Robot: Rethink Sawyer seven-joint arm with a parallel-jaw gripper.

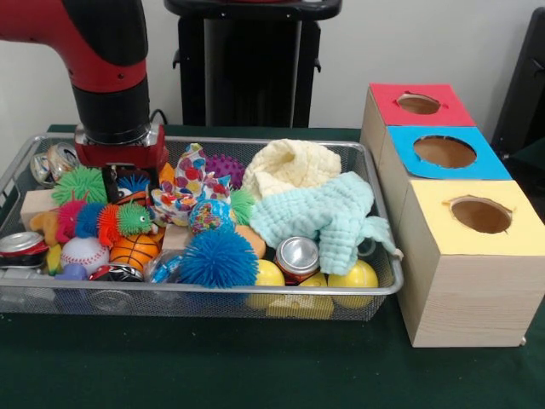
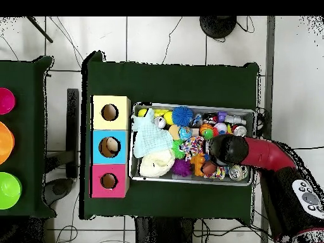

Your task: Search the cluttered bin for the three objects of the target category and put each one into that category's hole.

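**Mia:** Where is the robot's hand right now?

**Ben:** The gripper (image 1: 128, 183) is down low in the wire bin (image 1: 375, 294), at the end far from the three boxes. In the front view it sits among the toys, right by a green spiky ball (image 1: 78, 183) and a fuzzy toy with many colours (image 1: 106, 221).

**Mia:** Are its fingers apart or together?

**Ben:** They are wide apart. The front view shows the two black fingers among the toys. From above, the arm (image 2: 253, 153) covers that spot.

**Mia:** Is it holding something?

**Ben:** I can't see that.

**Mia:** Where do the things have to go?

**Ben:** Into a hole in one of the boxes. The red box (image 1: 417, 104), the blue box (image 1: 444, 152) and the yellow box (image 1: 479, 215) stand in a row, just beside the other end of the bin.

**Mia:** So the boxes are far from the hand?

**Ben:** Yes. I think that matters most. The hand must lift up, then travel along the whole long side of the bin, over the green cloth (image 1: 328, 217) and the yellow cloth (image 1: 294, 166), to reach a hole.

**Mia:** Which hole?

**Ben:** The pictures don't say.
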